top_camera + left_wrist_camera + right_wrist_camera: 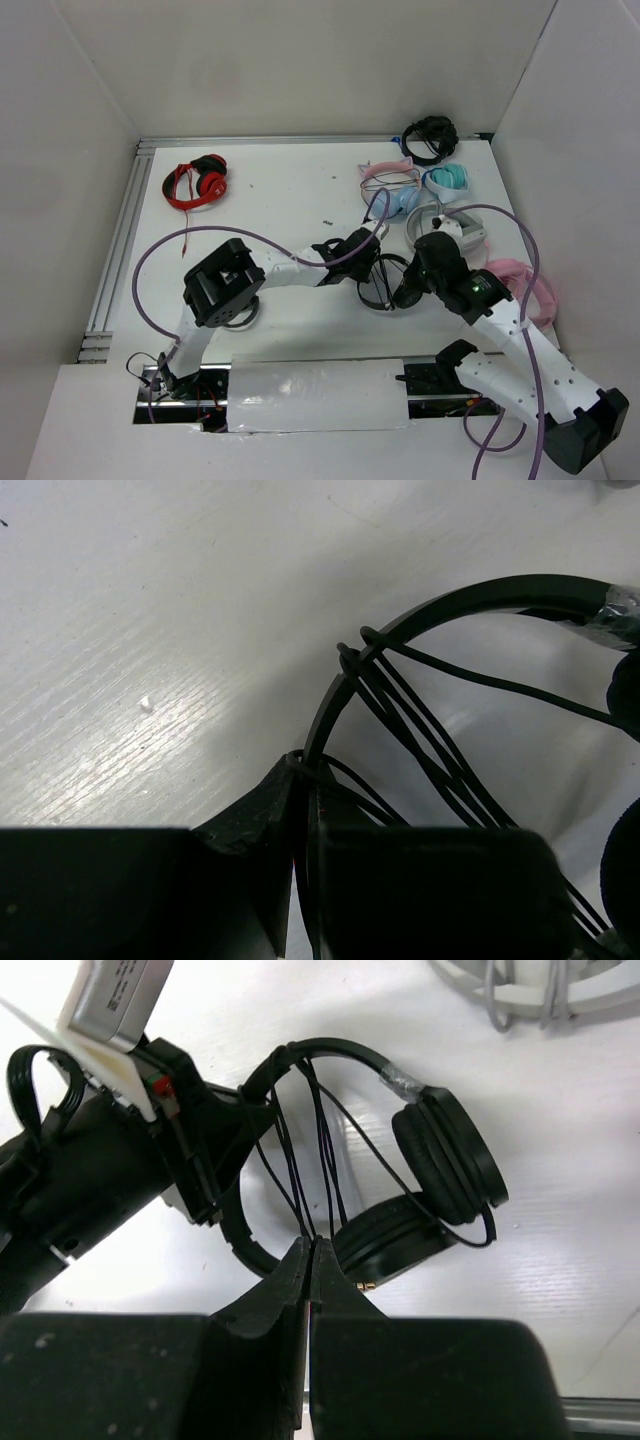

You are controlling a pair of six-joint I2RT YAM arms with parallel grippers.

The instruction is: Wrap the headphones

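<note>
Right wrist view shows your right gripper (310, 1255) pinched shut on the cable (325, 1150) strands. Your left gripper (304, 800) clamps the headband (440, 600). The headphones (385, 282) lie on the table (290, 190) between them, with the red pair (197, 183) far back left.

Table (280, 200): white, faintly wood-grained top.
Upper left: red-and-black pair (197, 182), well apart from the rest.
Top right, at the far edge: compact black pair (430, 140).
Upper right: pink cat-ear pair (385, 175), teal pair (447, 181) just beside it, white-grey pair (445, 222) below them.
Right edge: pink pair (535, 285).
Centre: the headphones (385, 282), black, earcups near the surface.
Middle: small dark speck (327, 222).
</note>
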